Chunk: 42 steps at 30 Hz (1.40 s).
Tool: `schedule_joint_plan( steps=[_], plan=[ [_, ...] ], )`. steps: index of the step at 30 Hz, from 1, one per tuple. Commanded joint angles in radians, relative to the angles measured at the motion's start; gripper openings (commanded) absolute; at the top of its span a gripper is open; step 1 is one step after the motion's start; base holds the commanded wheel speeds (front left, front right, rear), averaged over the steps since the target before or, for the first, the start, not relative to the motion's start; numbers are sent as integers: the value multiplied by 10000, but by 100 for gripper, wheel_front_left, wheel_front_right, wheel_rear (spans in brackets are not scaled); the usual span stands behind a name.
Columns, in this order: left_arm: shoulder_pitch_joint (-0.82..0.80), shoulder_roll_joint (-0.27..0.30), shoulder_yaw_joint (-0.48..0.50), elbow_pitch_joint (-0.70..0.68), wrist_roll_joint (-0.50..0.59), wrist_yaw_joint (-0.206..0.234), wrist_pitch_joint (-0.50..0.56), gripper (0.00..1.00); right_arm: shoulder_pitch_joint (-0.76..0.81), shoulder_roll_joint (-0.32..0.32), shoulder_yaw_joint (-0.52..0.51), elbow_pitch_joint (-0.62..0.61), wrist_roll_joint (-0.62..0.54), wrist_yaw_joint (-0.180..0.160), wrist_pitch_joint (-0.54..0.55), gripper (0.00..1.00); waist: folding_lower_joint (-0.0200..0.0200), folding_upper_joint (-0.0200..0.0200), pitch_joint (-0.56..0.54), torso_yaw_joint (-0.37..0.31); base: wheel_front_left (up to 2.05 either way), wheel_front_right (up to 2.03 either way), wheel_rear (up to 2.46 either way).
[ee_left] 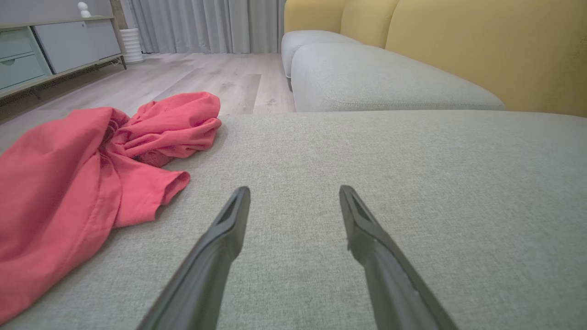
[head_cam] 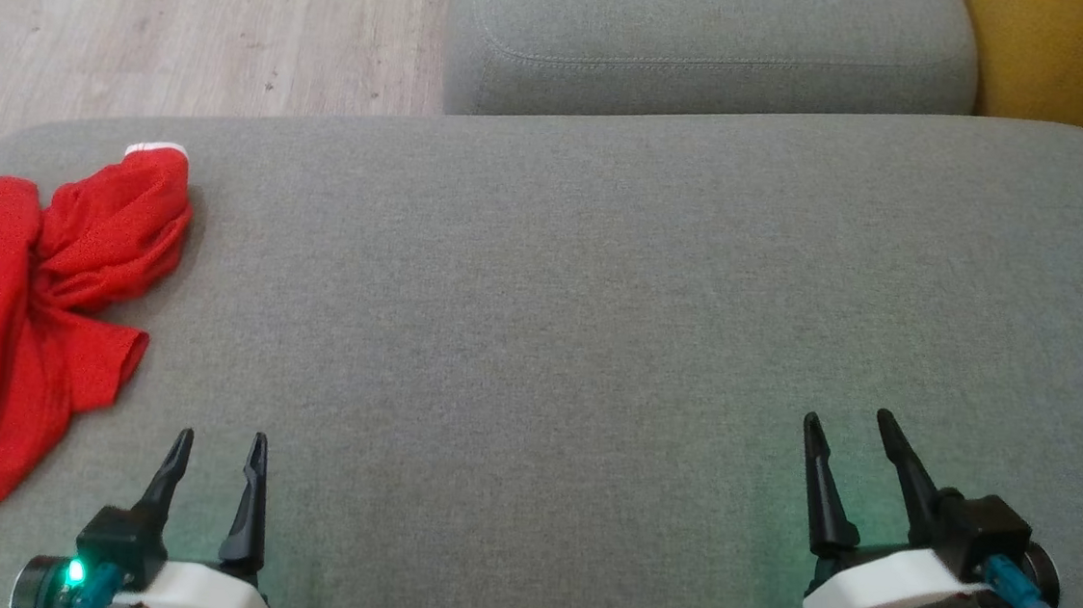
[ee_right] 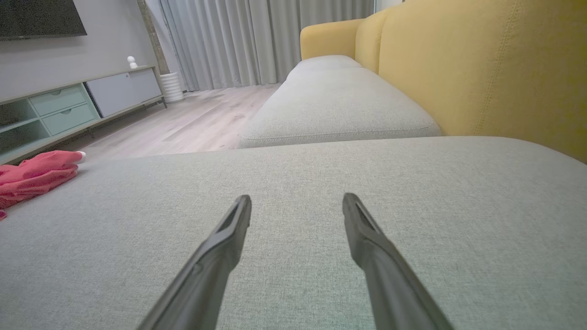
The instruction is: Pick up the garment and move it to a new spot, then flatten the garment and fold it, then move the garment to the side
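A red garment [head_cam: 10,301] lies crumpled at the left end of the grey sofa cushion [head_cam: 600,299], partly cut off by the head view's left edge. It has a small white trim at its far tip. My left gripper [head_cam: 222,438] hovers open just right of the garment's near sleeve, nothing between its fingers. The left wrist view has the garment [ee_left: 87,178] to the left of the open fingers [ee_left: 229,224]. My right gripper [head_cam: 846,420] stands open over bare cushion at the lower right. In the right wrist view the garment [ee_right: 36,176] sits far left.
A second grey seat cushion [head_cam: 707,46] adjoins at the back, with a yellow backrest [head_cam: 1082,66] to the right. Wooden floor [head_cam: 139,11] lies beyond the cushion's left and far edges. A low cabinet [ee_right: 69,105] and curtains stand across the room.
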Motion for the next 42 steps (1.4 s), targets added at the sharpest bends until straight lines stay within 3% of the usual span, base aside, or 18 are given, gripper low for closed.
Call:
schedule_joint_plan(
  steps=[1,6,15,35,42],
  plan=[
    [-483,207,334,-168,308,81,-230,100,-484,-59,285,-197,-310,75,-223,100,0,0,18,15,0,0,0],
    [-525,144,515,-57,609,88,-376,100,-472,-54,421,1,-580,79,-370,100,0,0,35,41,0,0,0],
    [-544,24,749,69,304,-13,-385,100,-504,-49,506,394,384,79,-379,100,0,0,9,48,0,0,0],
    [-714,-135,889,325,-28,-221,-385,100,-619,-48,581,704,594,79,-379,100,0,0,7,83,0,0,0],
    [-756,-168,839,377,-22,-269,-385,100,-497,-72,536,605,564,79,-379,100,0,0,-85,608,0,0,0]
  ],
)
